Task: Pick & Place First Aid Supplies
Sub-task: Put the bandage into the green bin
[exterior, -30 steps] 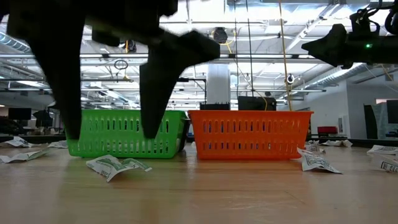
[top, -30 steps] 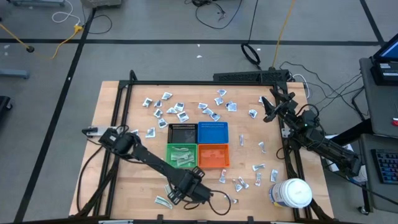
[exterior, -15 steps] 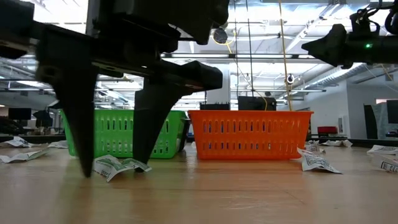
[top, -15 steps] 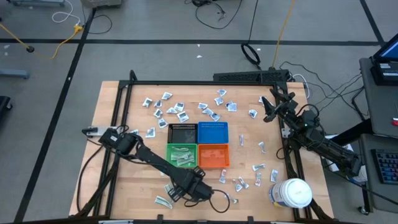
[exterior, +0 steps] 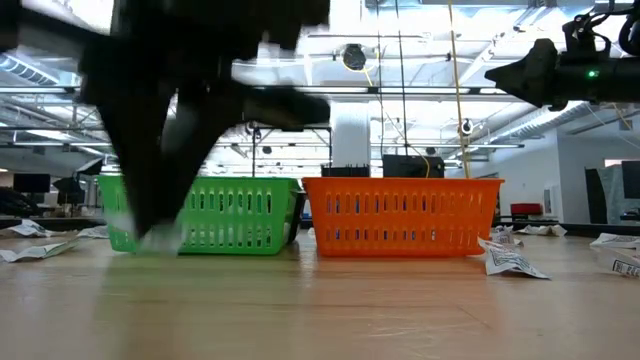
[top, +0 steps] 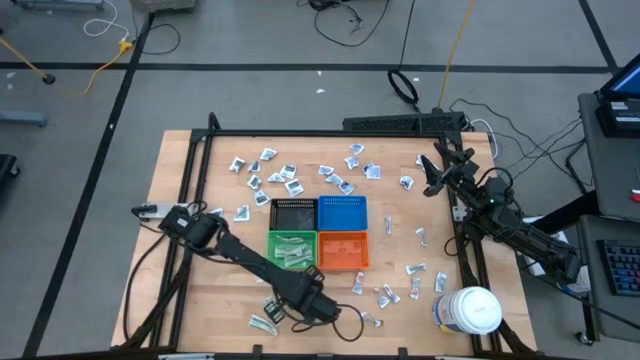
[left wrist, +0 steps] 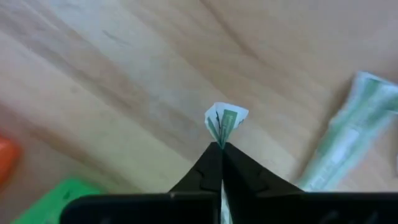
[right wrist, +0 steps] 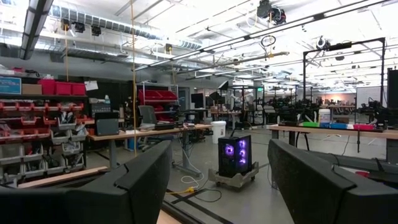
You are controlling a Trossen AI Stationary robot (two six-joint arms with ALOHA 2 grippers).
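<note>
From where I stand, the left gripper (left wrist: 221, 147) is down at the near edge of the pale wooden table (top: 200, 290), just in front of the green slatted plastic bin (top: 291, 249). Its two dark fingers (left wrist: 202, 171) are pressed together with no gap between them, and a small crumpled white packet with green print (left wrist: 224, 120) is pinched at their tips, its free end fanning out past the fingertips. A longer white-and-green wrapped strip (left wrist: 346, 140) lies flat on the wood just beside it, not touched. In the low view the same gripper (exterior: 150, 225) is a dark blur in front of the green bin (exterior: 235, 213), with a pale smear at its tip close to the tabletop.

The right gripper (top: 432, 172) hangs high over the far right corner of the table, well apart from everything on it; its jaws stand wide apart with nothing between them, the wrist view looking out past its fingers (right wrist: 140, 177) into the room.

The four small bins sit in a square at the table's middle: the black one (top: 294, 214), the blue one (top: 342, 213), the green one and the orange one (top: 343, 250). Many more small white packets (top: 268, 175) are scattered across the far part of the table and along the near right side (top: 388, 294), next to a large white round jar (top: 468, 309).
</note>
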